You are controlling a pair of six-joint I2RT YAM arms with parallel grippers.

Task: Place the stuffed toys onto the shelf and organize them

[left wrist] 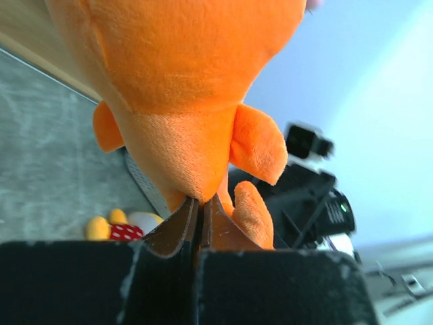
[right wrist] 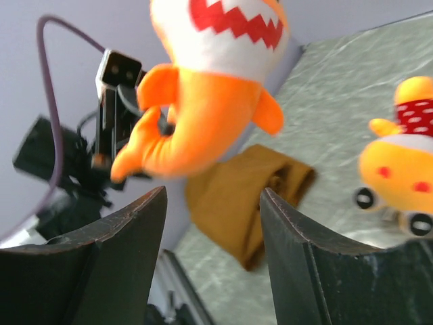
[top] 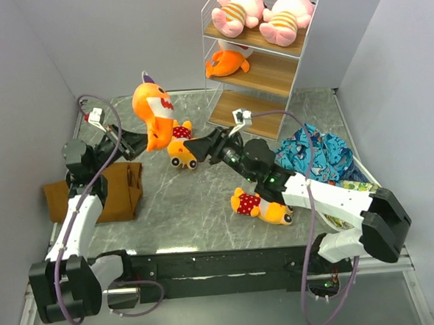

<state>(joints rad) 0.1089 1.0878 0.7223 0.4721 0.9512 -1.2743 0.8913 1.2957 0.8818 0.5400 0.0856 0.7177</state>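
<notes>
A yellow red-dotted plush (top: 264, 206) lies at five o'clock on the bench (top: 194, 204). Mid-bench, the right gripper (right wrist: 213, 203), jaws spread, sits beside its twin (top: 181, 148); the left gripper (left wrist: 201, 223) pinches the tail of an orange fish plush (top: 153, 111) between its jaws. At one o'clock, the white wire shelf (top: 251, 112) holds two pink plushes (top: 239, 10) (top: 288, 17) and a second orange fish (top: 226, 62).

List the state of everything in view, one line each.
Left end effector, shut on the held orange fish's tail.
Right end effector, open, empty.
Held orange fish, raised above the table.
Shelved orange fish, lying on the middle board.
Two pink toys, lying on the top board.
Two yellow toys, on the table, not shelved.
Shelf, upright, bottom board bare.
Blue cloth, crumpled.
Brown cloth, lying on the table.
</notes>
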